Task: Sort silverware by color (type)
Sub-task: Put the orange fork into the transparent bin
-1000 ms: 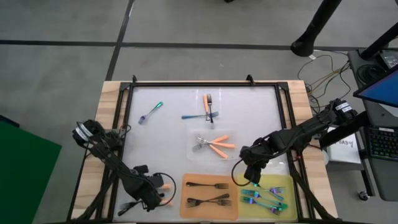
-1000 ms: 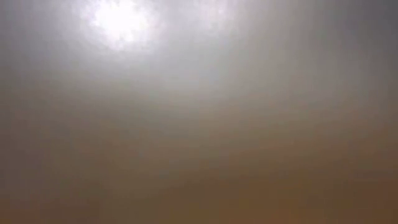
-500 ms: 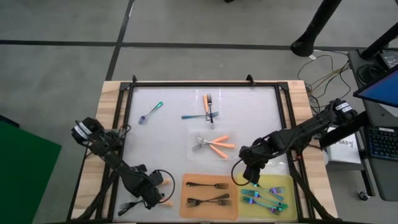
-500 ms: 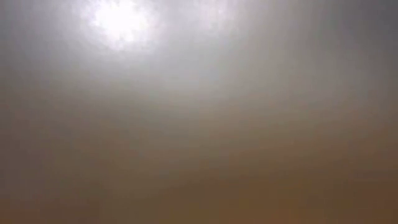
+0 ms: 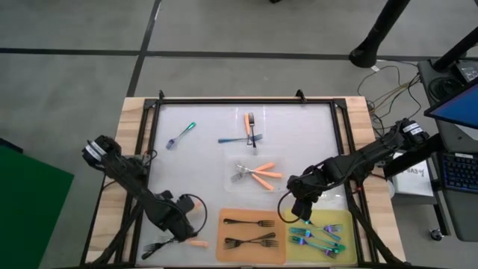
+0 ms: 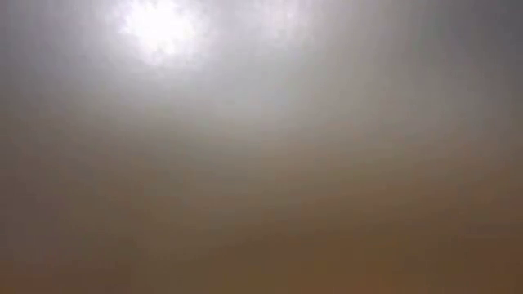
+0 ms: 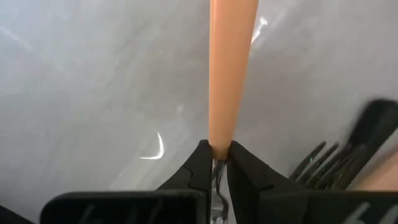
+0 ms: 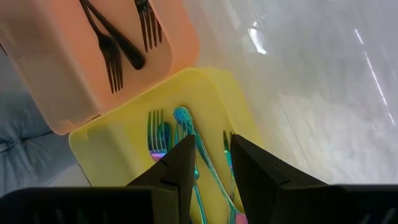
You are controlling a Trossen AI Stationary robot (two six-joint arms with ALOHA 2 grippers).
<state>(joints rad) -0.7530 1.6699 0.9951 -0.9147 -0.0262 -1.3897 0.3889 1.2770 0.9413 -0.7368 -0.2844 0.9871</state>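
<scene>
White table top (image 5: 299, 127) in a dark frame, seen from above, bearing small forks of three kinds and two square mats. Orange mat (image 5: 280, 254) at the near edge: black forks (image 5: 250, 223), one upper and a crossed pair lower; the right wrist view shows the same black forks (image 8: 115, 43) on it. Yellow mat (image 5: 345, 218) just beside it on the right: a cluster of iridescent forks (image 5: 317, 237). Near left corner: a further black fork (image 5: 154, 246) lying off the mats, beside the left arm. Left gripper (image 5: 179, 228) low at the near left of the table, closed on an orange-handled fork (image 7: 231, 74); the left wrist view shows the fingertips pinching the metal neck where the handle ends, the handle running straight out ahead over the white surface, with black tines (image 7: 323, 163) close alongside. From above, an orange handle tip (image 5: 199, 243) shows just beside this gripper. Right gripper (image 5: 302, 211) at the inner edge of the yellow mat, jaws parted a little, nothing between them; its wrist view looks past the fingers (image 8: 180, 165) onto the iridescent forks (image 8: 186, 134). Table centre: a heap of orange-handled forks (image 5: 255, 174). Far centre: one orange-handled fork (image 5: 249, 123) crossed with a blue fork (image 5: 235, 139). Far left: a single teal-blue fork (image 5: 180, 135). Low view: a blank haze, nothing can be made out.
</scene>
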